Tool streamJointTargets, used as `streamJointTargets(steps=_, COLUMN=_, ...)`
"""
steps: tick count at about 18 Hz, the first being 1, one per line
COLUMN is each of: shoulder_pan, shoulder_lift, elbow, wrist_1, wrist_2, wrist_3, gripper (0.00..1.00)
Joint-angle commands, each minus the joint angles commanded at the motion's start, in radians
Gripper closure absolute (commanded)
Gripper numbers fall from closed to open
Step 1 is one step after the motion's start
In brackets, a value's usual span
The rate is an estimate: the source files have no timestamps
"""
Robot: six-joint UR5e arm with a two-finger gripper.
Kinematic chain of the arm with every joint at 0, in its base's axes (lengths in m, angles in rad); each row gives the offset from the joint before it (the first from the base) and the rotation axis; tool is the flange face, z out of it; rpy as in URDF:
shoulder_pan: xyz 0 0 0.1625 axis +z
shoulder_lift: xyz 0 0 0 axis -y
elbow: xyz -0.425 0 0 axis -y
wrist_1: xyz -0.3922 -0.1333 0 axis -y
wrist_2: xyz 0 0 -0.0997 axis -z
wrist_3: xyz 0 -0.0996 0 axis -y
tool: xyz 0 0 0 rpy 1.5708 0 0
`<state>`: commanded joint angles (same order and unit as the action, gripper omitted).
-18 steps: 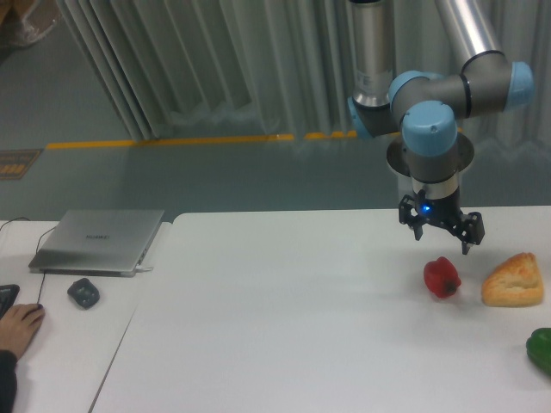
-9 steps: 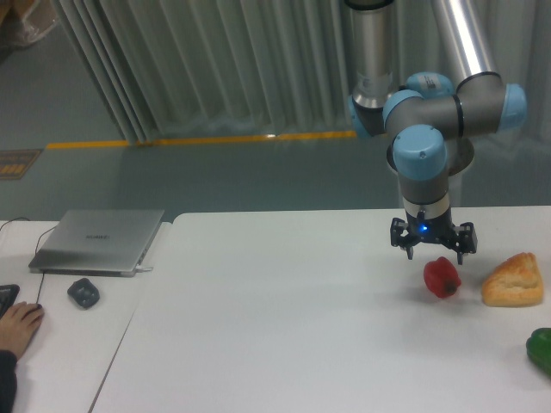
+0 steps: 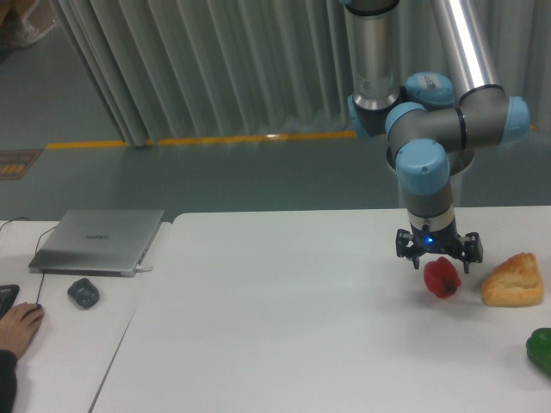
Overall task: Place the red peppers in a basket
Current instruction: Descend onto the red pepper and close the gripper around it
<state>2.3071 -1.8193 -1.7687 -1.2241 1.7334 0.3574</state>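
Lowered since half a second ago: black two-finger gripper (image 3: 436, 256), jaws spread, holding nothing, just above small glossy red bell pepper (image 3: 442, 277). Grasp imminent; no basket visible.

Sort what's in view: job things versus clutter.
Job: red pepper; gripper, jaws open above it. No basket in view.
Clutter: bread; green pepper; laptop; mouse; hand.
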Motion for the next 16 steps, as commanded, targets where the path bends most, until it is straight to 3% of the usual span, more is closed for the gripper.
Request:
streamJointTargets(steps=15, shoulder_pan=-0.015, shoulder_lift=-0.051, elbow=0.005, wrist_1=0.018, wrist_2=0.041, wrist_3=-0.011, gripper=0.0)
streamJointTargets(steps=16, shoulder_pan=-0.02, shoulder_lift=-0.051, elbow=0.005, wrist_1=0.018, wrist_2=0.047, wrist_3=-0.012, gripper=0.11)
